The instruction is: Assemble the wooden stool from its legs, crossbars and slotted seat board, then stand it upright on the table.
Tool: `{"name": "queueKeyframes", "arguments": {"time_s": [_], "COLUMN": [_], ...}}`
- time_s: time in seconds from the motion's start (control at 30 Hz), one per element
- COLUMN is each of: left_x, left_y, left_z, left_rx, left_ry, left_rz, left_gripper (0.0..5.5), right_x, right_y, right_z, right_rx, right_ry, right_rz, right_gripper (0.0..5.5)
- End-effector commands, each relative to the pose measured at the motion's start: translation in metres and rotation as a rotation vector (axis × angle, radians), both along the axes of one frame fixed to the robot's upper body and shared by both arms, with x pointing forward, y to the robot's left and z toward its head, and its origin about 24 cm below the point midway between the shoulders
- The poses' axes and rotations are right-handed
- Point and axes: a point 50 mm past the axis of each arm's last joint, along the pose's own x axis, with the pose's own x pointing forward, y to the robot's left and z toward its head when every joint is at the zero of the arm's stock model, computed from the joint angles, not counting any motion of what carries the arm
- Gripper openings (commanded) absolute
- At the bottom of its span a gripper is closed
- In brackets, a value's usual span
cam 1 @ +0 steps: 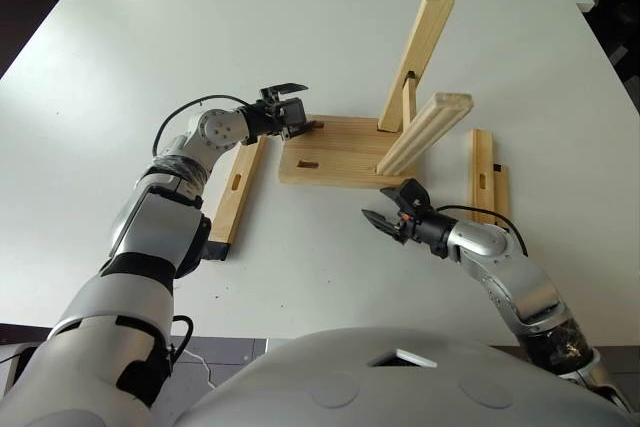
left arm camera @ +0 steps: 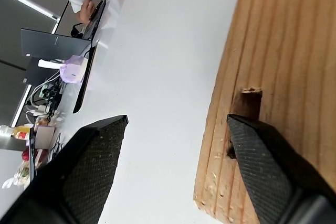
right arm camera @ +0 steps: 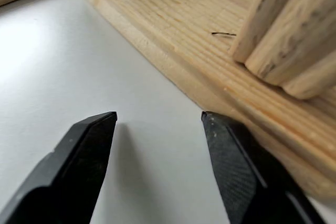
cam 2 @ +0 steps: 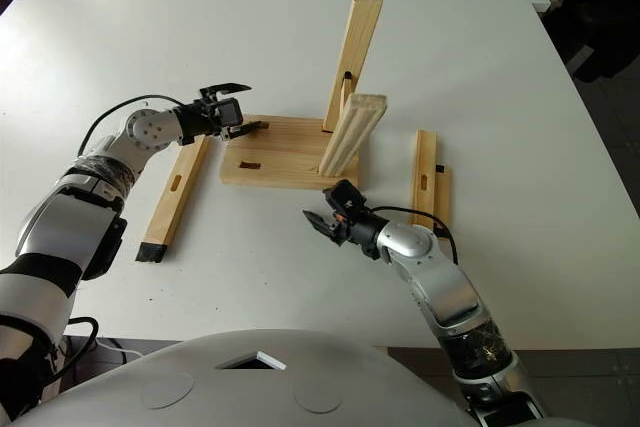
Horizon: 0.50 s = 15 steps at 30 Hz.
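seat board (cam 1: 335,152) lies between left end effector (cam 1: 311,108) and right end effector (cam 1: 380,205).

The seat board (cam 1: 340,147) is pale wood with thin brown lines. The table (cam 1: 120,67) is white. The left gripper (left arm camera: 177,120) and right gripper (right arm camera: 158,115) are black.

I'm seeing bright, even light from above; the white table (cam 1: 110,67) glares mildly, nearly washed out at the far end. Shadows beside the seat board (cam 1: 345,147) are soft, faint.
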Motion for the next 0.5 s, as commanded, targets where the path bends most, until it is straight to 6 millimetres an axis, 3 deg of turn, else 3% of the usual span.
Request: {"name": "queueKeyframes", "arguments": {"time_s": [0.03,0.17,0.33,0.5], "left_x": [-0.021,-0.032,-0.066,-0.088], "left_y": [0.022,0.014,-0.003,0.003], "left_z": [-0.025,-0.023,-0.025,-0.016], "left_rx": [0.069,-0.039,-0.132,-0.139], "left_ry": [0.154,0.204,0.293,0.381], "left_rz": [-0.017,-0.124,-0.298,-0.309], "left_gripper": [3.53,3.53,3.53,3.53], "right_x": [0.013,0.018,0.023,0.023], "right_y": [-0.002,-0.004,-0.015,-0.028], "right_z": [0.000,-0.001,-0.002,-0.004], "right_rx": [-0.004,-0.007,-0.040,-0.130], "right_ry": [-0.030,-0.047,-0.068,-0.081], "right_rz": [-0.093,-0.160,-0.215,-0.204], "right_gripper": [3.00,3.00,3.00,3.00]}}
